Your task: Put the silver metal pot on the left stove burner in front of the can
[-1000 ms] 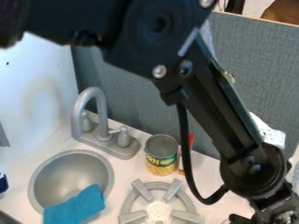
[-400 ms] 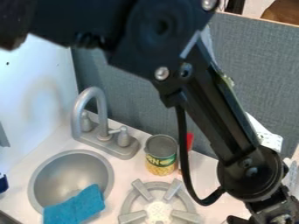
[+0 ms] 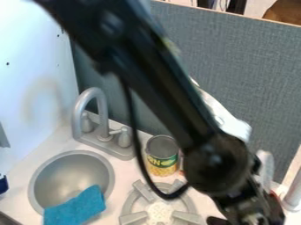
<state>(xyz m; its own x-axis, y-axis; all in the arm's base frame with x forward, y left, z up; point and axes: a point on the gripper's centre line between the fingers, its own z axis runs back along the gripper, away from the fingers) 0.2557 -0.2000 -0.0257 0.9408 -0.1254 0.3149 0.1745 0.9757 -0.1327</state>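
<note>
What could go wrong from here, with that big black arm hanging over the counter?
The arm looks close to the can, so a sideways swing might knock it over. Its looping cable seems low over the burner and could snag on a prong. The blue cloth, draped over the sink's rim, might slide if bumped.

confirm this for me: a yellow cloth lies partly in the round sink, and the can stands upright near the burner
Not quite: the camera view shows that the cloth is blue, not yellow. It does lie partly in the round sink, and the can stands upright near the burner.
</note>
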